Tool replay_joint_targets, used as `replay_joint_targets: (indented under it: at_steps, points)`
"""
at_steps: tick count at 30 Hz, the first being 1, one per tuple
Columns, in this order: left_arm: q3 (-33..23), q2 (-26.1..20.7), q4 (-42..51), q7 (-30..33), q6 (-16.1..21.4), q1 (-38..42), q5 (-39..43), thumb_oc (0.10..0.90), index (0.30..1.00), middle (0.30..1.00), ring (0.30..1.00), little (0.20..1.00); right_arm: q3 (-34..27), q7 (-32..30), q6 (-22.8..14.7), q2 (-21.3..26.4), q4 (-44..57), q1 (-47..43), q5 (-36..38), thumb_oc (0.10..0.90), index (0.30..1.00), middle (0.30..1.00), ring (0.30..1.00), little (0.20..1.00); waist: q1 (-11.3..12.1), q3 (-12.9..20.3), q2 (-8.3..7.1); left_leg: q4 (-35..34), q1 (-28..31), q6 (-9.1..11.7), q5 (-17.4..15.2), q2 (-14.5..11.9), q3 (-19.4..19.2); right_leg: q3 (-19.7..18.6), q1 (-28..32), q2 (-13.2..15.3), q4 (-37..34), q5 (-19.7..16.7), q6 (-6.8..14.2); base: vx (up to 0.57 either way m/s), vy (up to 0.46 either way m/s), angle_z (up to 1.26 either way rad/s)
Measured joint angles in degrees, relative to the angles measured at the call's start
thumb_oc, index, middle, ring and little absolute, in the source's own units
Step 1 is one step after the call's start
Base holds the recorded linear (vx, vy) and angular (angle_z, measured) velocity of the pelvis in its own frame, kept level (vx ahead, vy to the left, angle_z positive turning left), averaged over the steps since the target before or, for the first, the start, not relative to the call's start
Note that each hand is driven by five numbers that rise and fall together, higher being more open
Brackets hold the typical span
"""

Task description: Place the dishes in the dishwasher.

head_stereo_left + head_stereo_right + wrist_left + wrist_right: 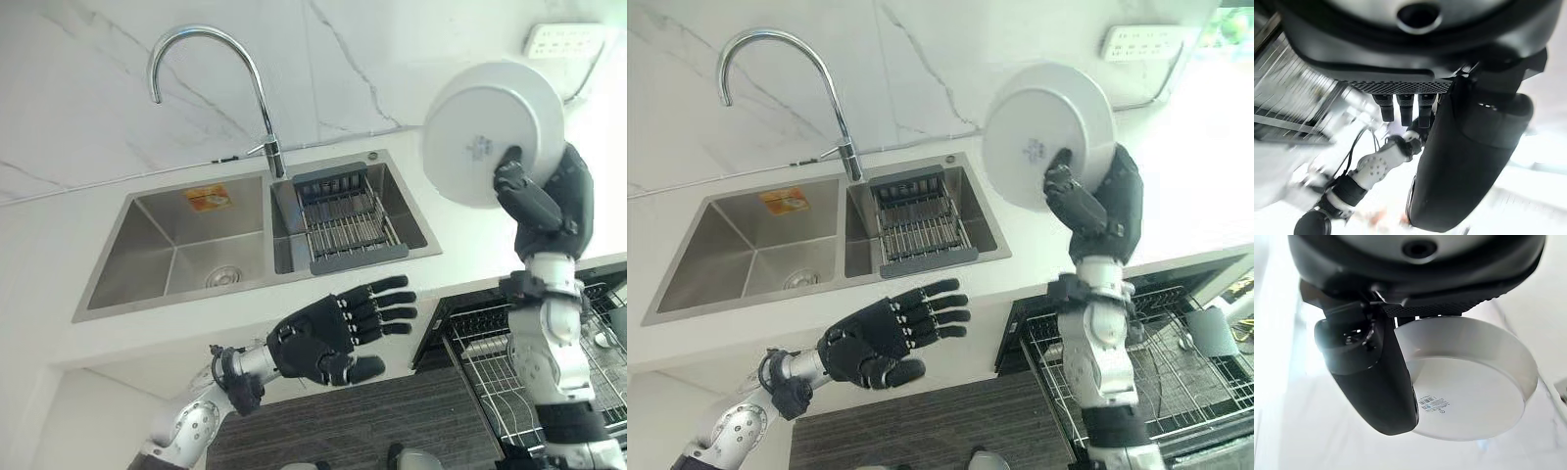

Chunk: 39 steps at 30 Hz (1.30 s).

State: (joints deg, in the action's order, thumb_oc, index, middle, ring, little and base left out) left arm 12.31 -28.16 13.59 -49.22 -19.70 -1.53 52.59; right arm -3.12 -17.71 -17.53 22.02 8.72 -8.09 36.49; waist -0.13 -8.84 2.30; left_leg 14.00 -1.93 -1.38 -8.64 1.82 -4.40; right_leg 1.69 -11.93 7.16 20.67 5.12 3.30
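My right hand point(549, 201) is raised above the white counter at the right, shut on a white round dish point(485, 132) held upright with its underside facing me. The right wrist view shows the thumb point(1376, 382) pressed on the dish's point(1469, 396) base and the fingers behind its rim. Below the counter edge the dishwasher's wire rack point(495, 367) is pulled out at the lower right, under my right forearm. In front of the sink, my left hand point(338, 328) hovers open and holds nothing, its fingers point(1405, 107) straight.
A steel double sink point(186, 245) is set in the counter, with a curved tap point(211, 78) behind it and a dark drainer basket point(343, 220) in its right bowl. A white socket strip point(563, 39) lies at the back right. A metal object point(1213, 331) lies in the rack.
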Motion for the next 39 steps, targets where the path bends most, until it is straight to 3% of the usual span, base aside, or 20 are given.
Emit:
replay_joint_targets:
  at_steps: [5,7,8,9,12,14,17,18,19,20,22,25,27,30,31,32,33,36,38,39]
  points:
    - [3.55,-0.48,-1.27,-2.14,-1.61,-0.78,-2.42,0.8,0.9,0.9,0.9,0.9,-2.61,-2.65,-0.98,-3.06,-0.28,6.05,3.26,0.4,0.3,0.3,0.3,0.3,-2.69,-0.48,-0.65,3.84,-2.56,-4.07,-1.45,4.13,-2.31,-5.18,-2.07,2.38,-2.88,-4.22,4.17,-0.06,0.19,-0.55]
    - [4.81,-1.94,-1.86,-1.47,-1.58,-1.26,-2.87,0.8,0.9,0.9,0.9,0.9,1.28,-4.57,0.01,-3.55,-0.23,3.26,4.76,0.4,0.3,0.3,0.3,0.3,-2.68,-1.24,-0.82,4.5,-3.95,-5.22,-0.69,2.89,-5.36,-0.74,-1.59,1.62,-11.69,-16.16,3.43,-0.15,0.141,-1.32]
    - [5.03,-2.69,-2.11,-1.13,-1.66,-0.42,-3.72,0.8,0.9,0.9,0.9,0.9,3.16,-4.23,0.21,-2.88,0.15,2.25,5.41,0.4,0.3,0.3,0.3,0.3,-2.6,-1.92,-0.98,3.73,-4.42,-6.66,-0.53,1.5,-8.02,2.74,-1.58,1.48,-13.02,-16.78,4.28,-0.11,0.077,-1.08]
    - [4.61,-2.53,-2.71,-0.77,-1.65,-0.37,-3.77,0.8,0.9,0.9,0.9,0.9,4.22,-3.91,0.33,-1.78,0.28,2.21,6.64,0.4,0.3,0.3,0.3,0.3,-2.69,-2.34,-1.07,3.42,-4.35,-7.29,-0.16,0.88,-8.92,5.8,-1.84,1.28,-8.54,-12.71,3.34,-0.07,0.028,-0.91]
    - [3.19,-2.7,-2.08,-0.67,-1.41,-1.55,-3.67,0.8,0.9,0.9,0.9,0.9,0.48,-3.56,0.35,-1.15,2.45,5.48,11.06,0.4,0.3,0.3,0.3,0.3,-1.96,-2.44,-0.82,1.75,-4.81,-5.57,0.71,0.61,-9.65,6.22,1.88,1.73,-0.17,-2.37,2.91,-0.06,-0.044,-0.4]
    - [5.71,-4.22,-2.03,0.12,0.15,-1.35,-4.08,0.8,0.9,0.9,0.9,0.9,-1.0,-4.54,0.4,-1.2,2.58,4.93,12.95,0.4,0.3,0.3,0.3,0.3,-1.03,-2.52,-0.51,-0.24,-5.26,-3.08,2.25,0.57,-11.55,4.38,3.39,2.72,2.11,0.85,2.78,-0.01,-0.136,-0.38]
    - [9.34,-5.56,-2.64,1.52,0.14,-1.16,-8.37,0.8,0.9,0.9,0.9,0.9,0.29,-6.94,1.39,-1.4,5.43,3.96,13.14,0.4,0.3,0.3,0.3,0.3,-0.24,-2.72,-1.3,-0.78,-6.62,-1.21,3.18,1.73,-13.91,4.53,3.85,10.34,2.6,0.81,4.11,0.01,-0.241,-0.44]
    - [9.89,-6.45,-2.83,2.17,0.16,-1.28,-9.45,0.8,0.9,0.9,0.9,0.9,0.78,-7.97,1.59,-1.88,6.98,3.57,12.94,0.4,0.3,0.3,0.3,0.3,0.19,-2.76,-2.62,3.87,-8.93,-1.39,1.75,2.83,-12.96,4.08,2.55,14.44,1.17,-0.08,4.54,0.01,-0.359,-0.64]
    - [9.83,-7.36,-2.18,2.15,0.45,-1.69,-10.06,0.8,0.9,0.9,0.9,0.9,1.76,-8.54,1.67,-2.1,8.11,2.37,12.76,0.4,0.3,0.3,0.3,0.3,1.39,-2.87,-2.95,18.16,-12.22,-5.72,-2.83,2.08,-7.17,2.95,0.31,16.92,2.15,0.57,6.26,0.03,-0.383,-1.09]
    - [10.17,-7.57,-3.68,2.24,0.03,-1.52,-11.32,0.8,0.9,0.9,0.9,0.9,3.12,-8.61,1.65,-2.64,8.56,1.71,10.29,0.4,0.3,0.3,0.3,0.3,2.92,-3.34,-2.4,21.34,-12.5,-3.16,-9.51,0.73,-5.09,2.44,-1.13,18.31,2.9,1.44,7.84,0.07,-0.467,-0.97]
    - [12.49,-6.75,-7.76,4.85,-1.0,-1.34,-15.17,0.8,0.9,0.9,0.9,0.9,5.36,-10.52,2.99,-3.82,8.86,2.21,5.84,0.4,0.3,0.3,0.3,0.3,1.73,-3.24,-1.98,20.48,-14.21,-2.98,-8.21,-2.86,-3.21,3.01,-1.62,15.74,1.05,1.1,7.78,0.1,-0.445,-0.3]
    - [14.75,-7.42,-8.46,4.93,-1.1,-1.58,-15.16,0.8,0.9,0.9,0.9,0.9,4.72,-10.44,3.54,-3.71,8.74,2.93,4.14,0.4,0.3,0.3,0.3,0.3,1.86,-2.64,-4.32,18.46,-14.16,0.1,-5.66,-4.19,-1.35,1.91,2.21,13.59,-4.6,-0.91,7.51,0.14,-0.573,0.11]
    - [14.98,-2.34,-15.23,7.3,-0.86,-1.67,-15.01,0.8,0.9,0.9,0.9,0.9,4.63,-8.92,3.89,-3.4,8.27,3.32,1.85,0.4,0.3,0.3,0.3,0.3,0.18,-2.82,-2.87,14.78,-12.94,4.44,-3.11,-8.45,1.31,0.02,-0.87,9.27,1.32,0.4,7.79,0.2,-0.794,0.07]
    - [14.47,1.67,-24.09,9.96,0.83,-2.83,-14.42,0.8,0.9,0.9,0.9,0.9,4.65,-9.2,4.42,-1.02,6.16,3.16,1.89,0.4,0.3,0.3,0.3,0.3,-2.65,-2.52,-1.44,4.0,-8.57,9.56,4.84,-13.81,2.57,3.01,-1.22,2.86,5.29,3.35,3.4,0.1,-0.601,0.13]
    - [13.56,2.56,-28.36,11.3,2.67,-3.3,-13.58,0.8,0.9,0.9,0.9,0.9,4.93,-9.27,4.47,-1.18,4.19,2.39,1.97,0.4,0.3,0.3,0.3,0.3,-3.81,-2.25,-2.64,0.21,-7.03,9.05,7.86,-14.88,1.9,3.16,-2.6,2.29,6.71,4.94,1.12,0.11,-0.371,0.15]
    - [12.74,4.37,-32.07,13.59,3.77,-2.96,-12.42,0.8,0.9,0.9,0.9,0.9,5.01,-9.4,4.57,-1.27,2.95,2.38,1.88,0.4,0.3,0.3,0.3,0.3,-3.78,-2.17,-3.15,-0.81,-7.06,4.74,8.74,-15.75,-0.25,4.54,-3.2,1.51,7.71,6.17,-0.88,0.15,-0.456,0.19]
    - [12.82,5.81,-34.86,15.11,4.7,-3.78,-10.98,0.8,0.9,0.9,0.9,0.9,4.76,-9.98,4.64,-1.24,1.38,2.56,1.88,0.4,0.3,0.3,0.3,0.3,-4.31,-2.1,-3.11,-1.11,-6.68,2.88,10.4,-16.13,-1.23,5.33,-3.43,-0.04,8.16,7.25,-2.7,0.22,-0.492,0.11]
    - [8.29,12.43,-45.55,19.13,9.08,-6.3,-7.66,0.8,0.9,0.9,0.9,0.9,4.28,-9.64,4.67,-1.39,0.88,9.69,1.47,0.4,0.3,0.3,0.3,0.3,-3.97,-2.15,-3.28,0.42,-7.58,2.54,16.09,-18.87,-5.27,9.09,-1.59,-2.38,7.21,8.25,-5.92,0.17,-0.275,0.37]
    - [2.48,15.76,-47.91,24.87,11.91,-9.65,-7.44,0.8,0.9,0.9,0.9,0.9,4.29,-9.65,4.98,-1.35,1.3,15.55,0.17,0.4,0.3,0.3,0.3,0.3,-3.69,-1.87,-3.31,4.07,-8.8,5.51,9.39,-14.36,-5.64,11.59,1.02,-2.74,3.41,7.22,-6.71,0.17,-0.065,0.64]
    - [-0.79,16.84,-48.28,25.92,13.88,-11.03,-6.95,0.8,0.9,0.9,0.9,0.9,4.18,-9.4,4.58,-1.43,1.49,16.35,-0.91,0.4,0.3,0.3,0.3,0.3,-2.66,-1.89,-3.1,4.61,-9.12,4.89,7.03,-11.62,-5.43,11.45,0.99,-3.63,1.92,6.45,-6.63,0.17,-0.014,0.01]
